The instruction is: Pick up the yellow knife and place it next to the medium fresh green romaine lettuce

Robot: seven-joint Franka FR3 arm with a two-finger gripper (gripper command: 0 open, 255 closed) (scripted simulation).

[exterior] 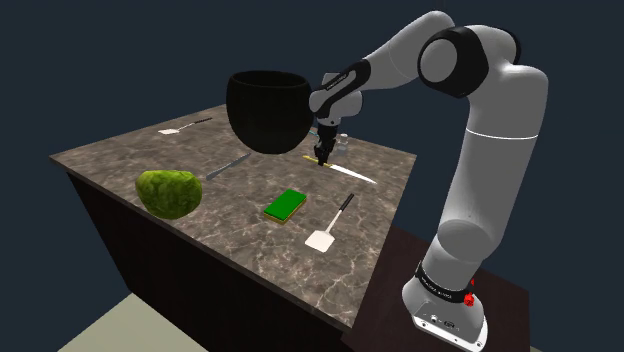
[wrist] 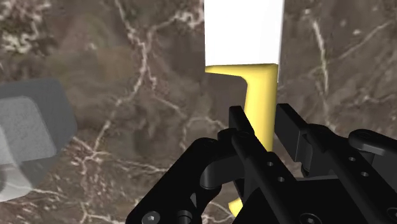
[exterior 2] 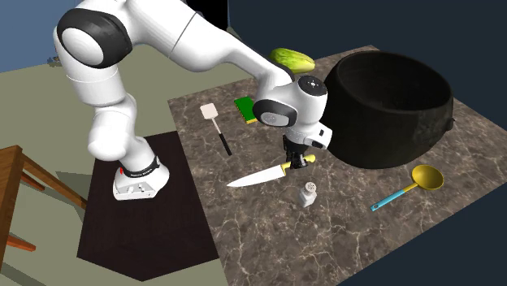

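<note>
Illumination in the shoulder view was moderate and diffuse, set against a dark blue backdrop. Light fell from above. The arm point(exterior: 500, 170) was brightest on its upper faces and graded to grey underneath, and the lettuce point(exterior: 170, 193) darkened toward its base. The tabletop point(exterior: 238, 225) was lit evenly. The pot point(exterior: 268, 110) rendered near-black with faint rim highlights. The second exterior view was brighter overall. In the wrist view the blade of the knife point(wrist: 248, 60) was flat, saturated white, and the hand point(wrist: 262, 118) rendered dark.
</note>
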